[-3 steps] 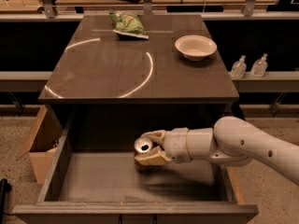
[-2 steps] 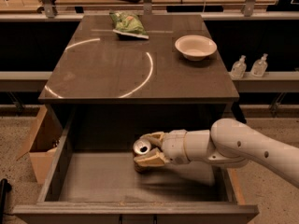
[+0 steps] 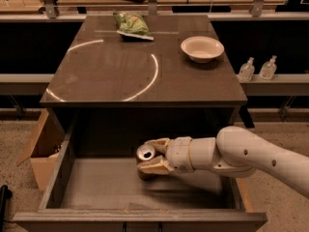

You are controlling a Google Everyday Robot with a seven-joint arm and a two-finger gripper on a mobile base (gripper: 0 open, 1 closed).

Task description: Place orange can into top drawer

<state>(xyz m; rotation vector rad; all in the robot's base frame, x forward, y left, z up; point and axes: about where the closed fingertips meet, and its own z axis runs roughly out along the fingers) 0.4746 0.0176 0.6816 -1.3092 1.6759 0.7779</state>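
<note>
gripper (image 3: pixel 150 156): holds can (image 3: pixel 145 152), arm from 3 o'clock
can axis: tilted, top toward 11 o'clock
drawer (image 3: pixel 101 187): floor just beneath can

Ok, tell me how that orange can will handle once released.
Held by the gripper inside the top drawer, the orange can is round-sided, so it likely rolls on the bare flat bottom if laid sideways. Silver top suggests metal: stiff, yet dentable.

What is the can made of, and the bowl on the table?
The orange can, held by the claw inside the top drawer, looks like metal: its top is shiny silver. The bowl looks like matte pale plastic or paper; I cannot tell which.
</note>
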